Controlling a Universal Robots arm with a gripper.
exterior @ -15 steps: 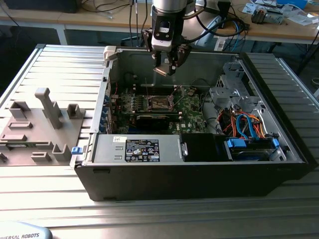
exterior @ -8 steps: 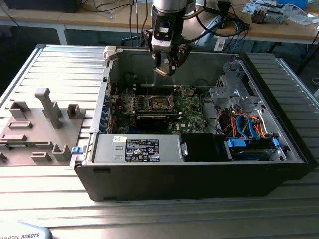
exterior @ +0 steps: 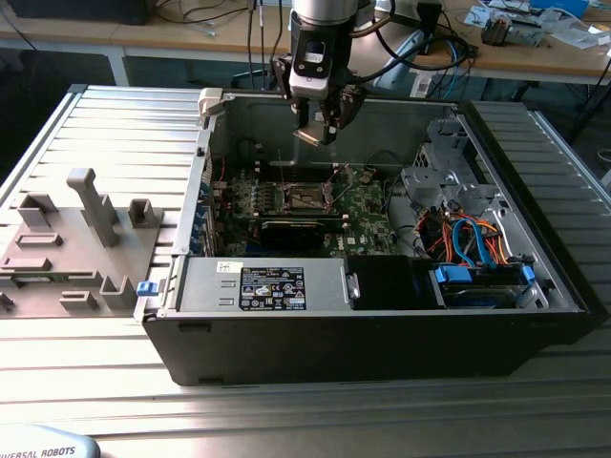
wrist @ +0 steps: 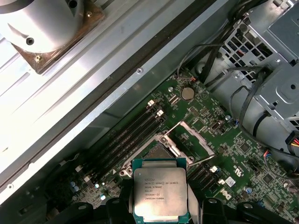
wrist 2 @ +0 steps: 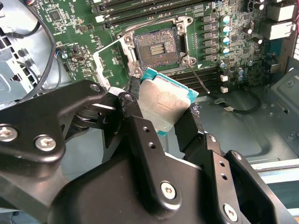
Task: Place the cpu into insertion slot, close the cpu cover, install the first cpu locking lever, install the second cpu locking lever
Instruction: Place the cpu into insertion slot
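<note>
The gripper (exterior: 315, 135) hangs above the open computer case (exterior: 382, 324), high over the green motherboard (exterior: 368, 218). Its fingers (wrist 2: 134, 112) are clamped on the cpu (wrist 2: 164, 105), one finger against each of two opposite edges. The plate sits between the finger ends, and part of it projects beyond them. In the second wrist view its silvery face shows, bordered by a teal margin.

The cpu is held clear of the board and touches only the fingers. The insertion slot (wrist 2: 155, 46) lies on the board beneath and ahead of the held plate, uncovered, with its dark contact field exposed. The cpu cover (wrist 2: 111, 59) stands raised at one side of the slot. A thin wire locking lever (wrist 2: 198, 80) angles away from the slot's rim.

In the first wrist view the cpu (wrist: 161, 193) overlaps the near edge of the slot (wrist: 158, 148).
</note>
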